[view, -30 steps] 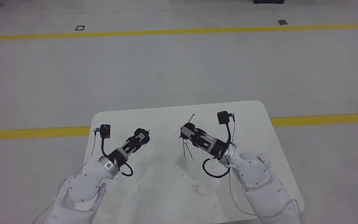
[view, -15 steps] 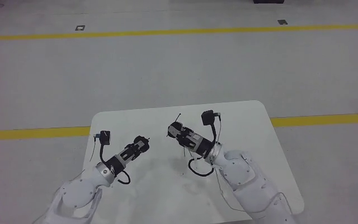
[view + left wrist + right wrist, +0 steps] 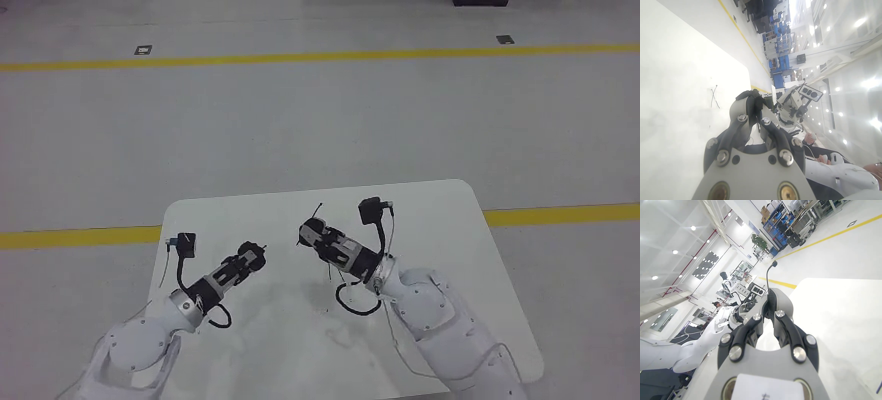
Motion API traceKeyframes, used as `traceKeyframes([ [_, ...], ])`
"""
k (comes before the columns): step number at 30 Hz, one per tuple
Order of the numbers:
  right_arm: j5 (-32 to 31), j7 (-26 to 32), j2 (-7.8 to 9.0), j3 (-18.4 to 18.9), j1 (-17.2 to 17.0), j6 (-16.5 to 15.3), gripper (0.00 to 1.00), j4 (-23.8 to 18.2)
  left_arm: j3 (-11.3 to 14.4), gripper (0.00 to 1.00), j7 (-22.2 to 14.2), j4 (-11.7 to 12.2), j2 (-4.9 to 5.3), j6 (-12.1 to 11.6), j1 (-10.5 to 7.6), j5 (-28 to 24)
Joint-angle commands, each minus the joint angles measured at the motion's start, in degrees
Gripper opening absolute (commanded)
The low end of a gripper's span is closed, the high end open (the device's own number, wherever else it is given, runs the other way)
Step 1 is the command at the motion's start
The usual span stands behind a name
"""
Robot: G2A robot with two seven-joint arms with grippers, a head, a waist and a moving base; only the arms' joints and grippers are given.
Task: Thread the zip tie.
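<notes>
Your right hand (image 3: 308, 232) is clamping zip tie (image 3: 768, 279) over mid-worktop (image 3: 440, 230). Left hand (image 3: 256, 250), fingers pressed together, is hovering near it. Worktop edges are lying well apart from both.

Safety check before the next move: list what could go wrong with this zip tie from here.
1. The right pincer pinches the zip tie low down. Its long end stands free and may twist or slip.
2. The left pincer is shut and apart from the tie. If it approaches closed, it could knock the tie aside.
3. Two spare ties lie crossed on the table, where a low arm might sweep them.
</notes>
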Motion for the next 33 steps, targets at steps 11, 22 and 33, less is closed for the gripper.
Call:
traceKeyframes([
  [11, 0.0, 0.0, 0.0, 0.0, 0.0, 0.0, 0.0, 0.0, 2.6, 0.0, 0.6, -0.3, -0.12, 0.4, -0.3, 0.1],
  [22, 0.0, 0.0, 0.0, 0.0, 0.0, 0.0, 0.0, 0.0, 6.3, 0.0, 2.6, -0.6, -0.23, 1.3, -0.72, 2.3],
  [33, 0.0, 0.0, 0.0, 0.0, 0.0, 0.0, 0.0, 0.0, 6.3, 0.0, 2.6, -0.6, -0.23, 1.3, -0.72, 2.3],
])
